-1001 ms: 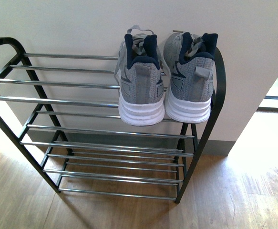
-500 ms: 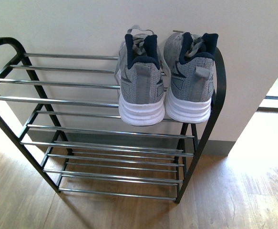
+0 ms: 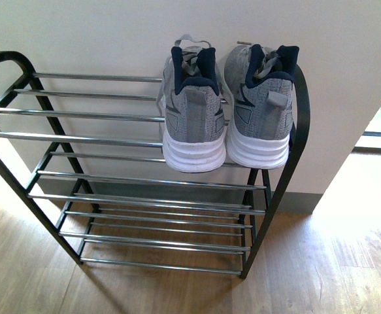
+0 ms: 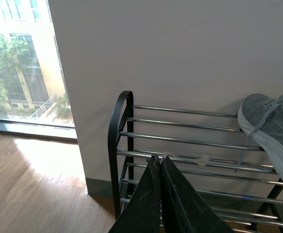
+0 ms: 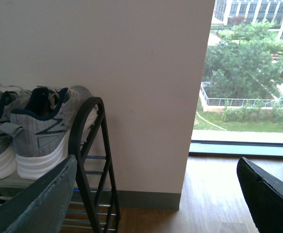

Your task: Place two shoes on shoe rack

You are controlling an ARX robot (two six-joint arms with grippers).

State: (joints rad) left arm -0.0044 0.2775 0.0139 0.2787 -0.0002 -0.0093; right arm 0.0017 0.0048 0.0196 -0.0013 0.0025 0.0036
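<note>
Two grey knit shoes with white soles and navy lining stand side by side, heels toward me, at the right end of the shoe rack's (image 3: 99, 139) top tier: the left shoe (image 3: 191, 111) and the right shoe (image 3: 261, 104). No arm shows in the front view. In the left wrist view my left gripper (image 4: 159, 158) is shut with nothing in it, held off the rack's (image 4: 119, 116) empty end, and a shoe toe (image 4: 270, 124) shows at the frame edge. In the right wrist view my right gripper (image 5: 157, 167) is open and empty beside the rack's arched end (image 5: 90, 145), near the right shoe (image 5: 44, 131).
The rack stands against a white wall (image 3: 85, 33) on a wooden floor (image 3: 308, 275). Its three lower tiers (image 3: 157, 216) hold nothing. Floor-height windows show past the wall on both sides, one in the left wrist view (image 4: 20, 63) and one in the right wrist view (image 5: 248, 73).
</note>
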